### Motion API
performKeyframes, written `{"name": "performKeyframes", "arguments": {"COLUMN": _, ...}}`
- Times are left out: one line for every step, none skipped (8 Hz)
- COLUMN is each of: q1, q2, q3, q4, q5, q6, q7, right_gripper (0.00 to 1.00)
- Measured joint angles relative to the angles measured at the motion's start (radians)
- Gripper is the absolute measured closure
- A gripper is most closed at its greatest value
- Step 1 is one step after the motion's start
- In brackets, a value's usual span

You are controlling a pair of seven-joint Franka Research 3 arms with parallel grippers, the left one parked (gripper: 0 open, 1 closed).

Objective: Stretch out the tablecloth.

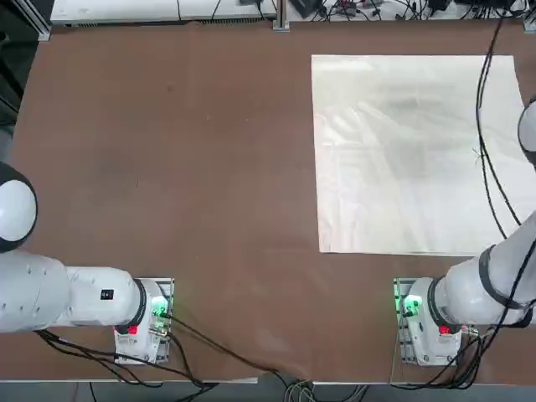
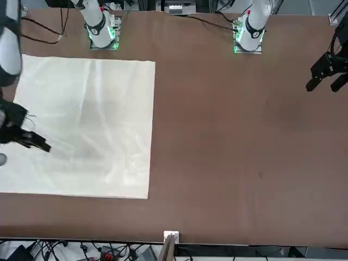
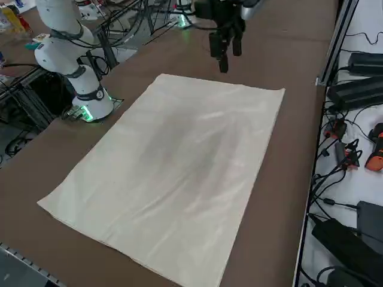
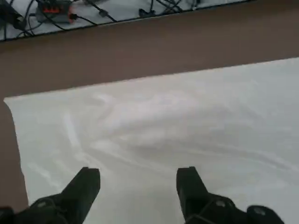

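Observation:
The tablecloth (image 1: 414, 155) lies spread flat on the robot's right half of the brown table, a cream rectangle with soft wrinkles and straight edges. It also fills the middle of the right side view (image 3: 173, 173). My right gripper (image 2: 38, 142) hovers over the tablecloth (image 2: 87, 125) near the side at the robot's right. In the wrist view the gripper (image 4: 138, 175) stands open with nothing between its two dark fingers (image 4: 86, 184); the tablecloth (image 4: 163, 126) lies beneath them, one corner and a straight edge showing against the table.
Bare brown tabletop (image 1: 167, 151) stretches over the robot's left half. The right arm's base (image 1: 423, 322) stands just in front of the cloth's near edge. Its black cable (image 1: 484, 117) hangs above the cloth. Cables and power bricks (image 3: 359, 89) lie beyond the table's far edge.

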Motion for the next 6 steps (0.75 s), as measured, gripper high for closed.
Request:
{"name": "performKeyframes", "arguments": {"q1": -0.004, "q2": -0.046, "q3": 0.000, "q4": -0.011, "q5": -0.046, "q6": -0.041, "q7": -0.036, "right_gripper": 0.00}}
{"name": "performKeyframes", "arguments": {"q1": -0.005, "q2": -0.098, "q3": -0.001, "q4": -0.047, "q5": -0.068, "q6": -0.073, "q7": -0.061, "right_gripper": 0.00}}
{"name": "performKeyframes", "arguments": {"q1": -0.006, "q2": -0.145, "q3": -0.003, "q4": -0.088, "q5": -0.072, "q6": -0.083, "q7": -0.078, "right_gripper": 0.00}}
{"name": "performKeyframes", "arguments": {"q1": -0.006, "q2": -0.175, "q3": -0.003, "q4": -0.117, "q5": -0.072, "q6": -0.086, "q7": -0.086, "right_gripper": 0.00}}
{"name": "performKeyframes", "arguments": {"q1": -0.005, "q2": -0.187, "q3": -0.003, "q4": -0.133, "q5": -0.072, "q6": -0.088, "q7": -0.088, "right_gripper": 0.00}}
{"name": "performKeyframes", "arguments": {"q1": -0.006, "q2": -0.188, "q3": -0.003, "q4": -0.141, "q5": -0.072, "q6": -0.089, "q7": -0.090, "right_gripper": 0.00}}
